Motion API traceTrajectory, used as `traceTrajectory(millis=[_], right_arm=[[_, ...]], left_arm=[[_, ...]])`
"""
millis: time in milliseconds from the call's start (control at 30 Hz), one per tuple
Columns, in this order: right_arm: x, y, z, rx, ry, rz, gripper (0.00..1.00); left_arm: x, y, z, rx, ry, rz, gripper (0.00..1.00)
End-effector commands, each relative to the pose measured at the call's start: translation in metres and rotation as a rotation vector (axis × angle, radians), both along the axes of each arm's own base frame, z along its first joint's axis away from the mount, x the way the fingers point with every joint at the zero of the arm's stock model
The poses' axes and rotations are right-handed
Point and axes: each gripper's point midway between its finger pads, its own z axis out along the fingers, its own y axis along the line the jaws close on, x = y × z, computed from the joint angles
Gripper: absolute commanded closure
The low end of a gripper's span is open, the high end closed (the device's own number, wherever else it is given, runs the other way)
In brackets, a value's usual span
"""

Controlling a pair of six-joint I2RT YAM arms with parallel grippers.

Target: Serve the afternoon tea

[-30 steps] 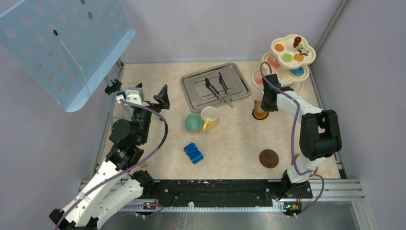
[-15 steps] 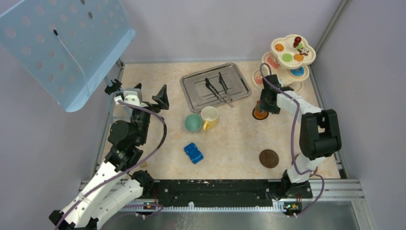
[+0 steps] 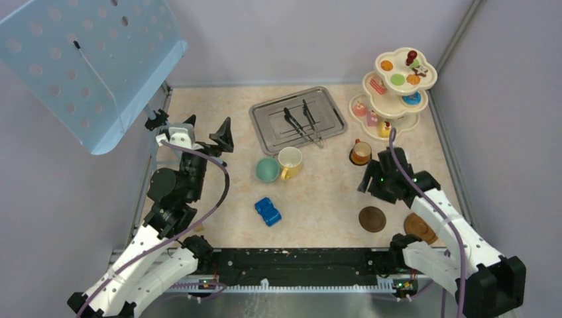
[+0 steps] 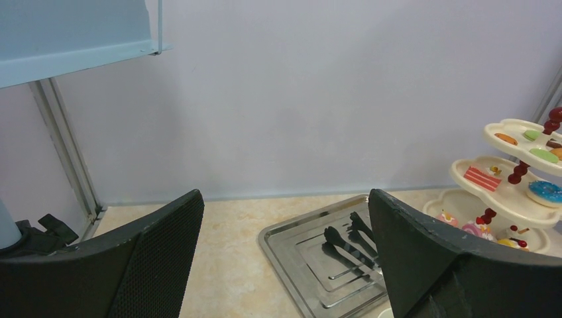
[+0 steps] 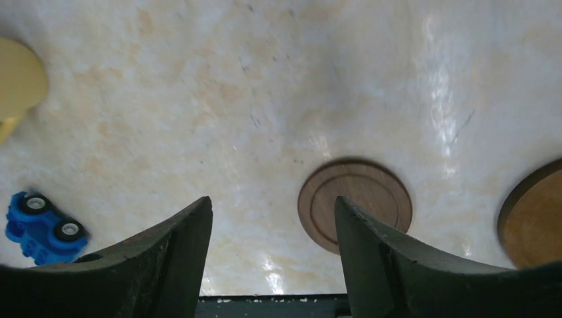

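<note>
The small brown cup (image 3: 361, 152) stands on a coaster right of the tray, with nothing gripping it. My right gripper (image 3: 374, 187) (image 5: 272, 202) hovers open and empty just behind a bare round brown coaster (image 3: 372, 219) (image 5: 354, 202). Another coaster (image 3: 421, 227) (image 5: 533, 212) lies further right, partly under the arm. The teal cup (image 3: 267, 169) and the yellow-and-cream mug (image 3: 289, 162) stand side by side mid-table. The cream three-tier stand (image 3: 394, 93) (image 4: 510, 192) at the back right carries tiny toy cakes. My left gripper (image 3: 209, 136) (image 4: 285, 199) is raised at the left, open and empty.
A steel tray (image 3: 298, 119) (image 4: 298, 245) with two black tongs (image 3: 301, 122) (image 4: 344, 242) sits at the back centre. A blue toy car (image 3: 268, 212) (image 5: 43, 225) lies near the front. A perforated blue panel (image 3: 86, 59) hangs over the back left corner.
My right gripper opened off the brown cup, leaving it on its coaster, and drew back toward the near edge over the bare coaster. The left arm hardly moved.
</note>
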Motion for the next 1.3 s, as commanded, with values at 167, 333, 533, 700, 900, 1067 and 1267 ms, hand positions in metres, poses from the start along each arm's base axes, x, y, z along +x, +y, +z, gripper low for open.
traceTrajectory(millis=[167, 333, 533, 700, 900, 1067, 1267], right_arm=[[-0.041, -0.008, -0.075, 0.128, 0.193, -0.386, 0.36], [-0.039, -0.019, -0.098, 0.080, 0.203, -0.467, 0.41], [-0.030, -0.033, -0.112, 0.066, 0.150, -0.574, 0.55], [-0.019, -0.052, -0.123, 0.080, 0.100, -0.658, 0.64], [0.012, -0.074, -0.108, 0.030, -0.015, -0.711, 0.66], [0.048, -0.093, -0.102, -0.009, -0.084, -0.715, 0.66], [0.079, -0.115, -0.110, -0.030, -0.058, -0.745, 0.70]], left_arm=[[-0.001, -0.004, 0.008, -0.020, -0.018, -0.023, 0.01], [0.000, -0.004, 0.007, -0.015, -0.016, -0.021, 0.01], [0.002, -0.003, 0.005, -0.010, -0.011, -0.014, 0.01], [0.002, -0.004, 0.004, -0.008, -0.009, -0.015, 0.01], [0.003, -0.005, 0.003, -0.008, -0.007, -0.017, 0.01], [0.003, -0.005, 0.003, -0.009, -0.007, -0.018, 0.01], [0.002, -0.003, 0.004, -0.008, -0.009, -0.010, 0.01]])
